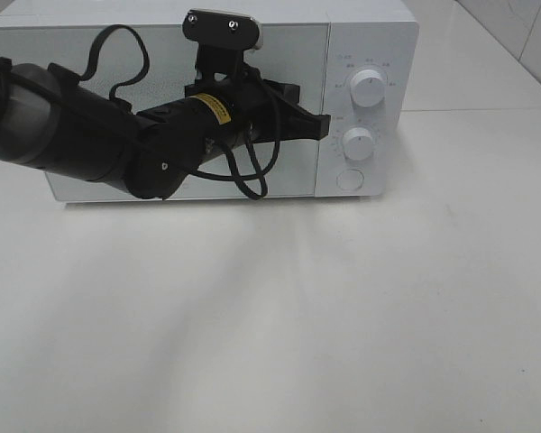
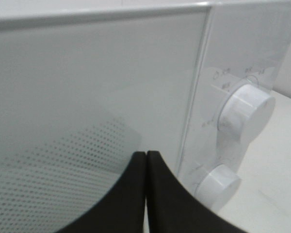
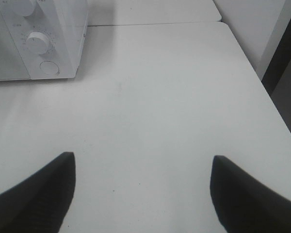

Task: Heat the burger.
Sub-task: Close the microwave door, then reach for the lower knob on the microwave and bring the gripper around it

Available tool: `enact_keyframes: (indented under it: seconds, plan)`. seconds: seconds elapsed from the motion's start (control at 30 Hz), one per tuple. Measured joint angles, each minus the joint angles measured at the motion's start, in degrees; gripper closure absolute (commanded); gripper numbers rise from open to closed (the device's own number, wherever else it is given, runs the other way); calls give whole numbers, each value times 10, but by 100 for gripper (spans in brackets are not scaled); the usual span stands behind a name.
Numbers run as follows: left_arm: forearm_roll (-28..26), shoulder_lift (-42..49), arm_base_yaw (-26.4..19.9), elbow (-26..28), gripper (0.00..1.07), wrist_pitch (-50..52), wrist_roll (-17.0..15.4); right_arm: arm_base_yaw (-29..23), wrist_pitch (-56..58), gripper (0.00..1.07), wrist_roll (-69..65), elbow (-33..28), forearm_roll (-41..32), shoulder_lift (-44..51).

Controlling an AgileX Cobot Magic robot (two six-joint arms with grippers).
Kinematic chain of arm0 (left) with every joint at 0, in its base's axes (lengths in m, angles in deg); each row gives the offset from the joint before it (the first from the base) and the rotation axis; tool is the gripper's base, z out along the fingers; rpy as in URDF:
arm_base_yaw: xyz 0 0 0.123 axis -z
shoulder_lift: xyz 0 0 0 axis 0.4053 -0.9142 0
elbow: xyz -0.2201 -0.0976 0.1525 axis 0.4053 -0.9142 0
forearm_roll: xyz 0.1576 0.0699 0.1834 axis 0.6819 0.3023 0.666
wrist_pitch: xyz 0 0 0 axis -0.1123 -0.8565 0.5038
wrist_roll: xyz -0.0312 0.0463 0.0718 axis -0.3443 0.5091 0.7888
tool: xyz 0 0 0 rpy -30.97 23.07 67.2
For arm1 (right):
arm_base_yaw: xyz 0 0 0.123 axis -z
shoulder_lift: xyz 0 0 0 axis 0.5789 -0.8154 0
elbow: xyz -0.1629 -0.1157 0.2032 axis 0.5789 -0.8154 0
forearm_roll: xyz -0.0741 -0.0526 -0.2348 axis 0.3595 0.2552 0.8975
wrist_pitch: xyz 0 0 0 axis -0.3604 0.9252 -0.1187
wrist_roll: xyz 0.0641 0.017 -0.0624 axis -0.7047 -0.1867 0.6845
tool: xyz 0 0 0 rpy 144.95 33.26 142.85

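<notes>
The burger is out of view in every frame. A white microwave (image 1: 370, 36) stands at the back of the table with its door (image 2: 87, 87) closed. My left gripper (image 1: 323, 126) is shut with nothing between its fingers, which meet tip to tip (image 2: 146, 154). It sits against the door's right edge, beside the control panel. My right gripper (image 3: 143, 160) is open over bare table, well to the right of the microwave (image 3: 63, 29), and it does not show in the exterior view.
The control panel carries an upper knob (image 1: 371, 87), a lower knob (image 1: 358, 142) and a round button (image 1: 350, 179). The white table (image 1: 270, 316) stretches in front. Its right edge (image 3: 262, 87) drops off beside a dark gap.
</notes>
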Motion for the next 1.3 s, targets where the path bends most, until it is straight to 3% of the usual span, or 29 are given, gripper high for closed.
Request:
enact_keyframes:
  seconds: [0.33,0.53,0.57,0.6,0.63,0.67,0.7,0.73,0.77,0.8,0.83,1.0,1.07,1.3]
  plan:
    - [11,7,-3,14,106,-76,10,0,0,31,0,0,-1,0]
    - [-20,34,11,20,92,-167,10,0,0,31,0,0,-1,0]
    - [-21,39,17,20,78,-182,10,0,0,31,0,0,-1,0]
    - [-21,39,17,20,78,-182,10,0,0,31,0,0,-1,0]
    - [-21,47,29,20,67,-222,10,0,0,31,0,0,-1,0]
    - [-21,50,33,20,43,-245,10,0,0,31,0,0,-1,0]
    - [-21,50,33,20,43,-245,10,0,0,31,0,0,-1,0]
    - [-21,58,42,20,20,-285,10,0,0,31,0,0,-1,0]
    - [-21,64,47,20,10,-308,10,0,0,31,0,0,-1,0]
    - [-21,64,47,20,10,-308,10,0,0,31,0,0,-1,0]
    - [-21,75,58,20,1,-350,10,0,0,31,0,0,-1,0]
    - [-20,97,79,20,1,-453,10,0,0,31,0,0,-1,0]
    - [-20,121,96,20,1,-543,10,0,0,31,0,0,-1,0]
    - [-20,163,101,21,2,-673,10,0,0,31,0,0,-1,0]
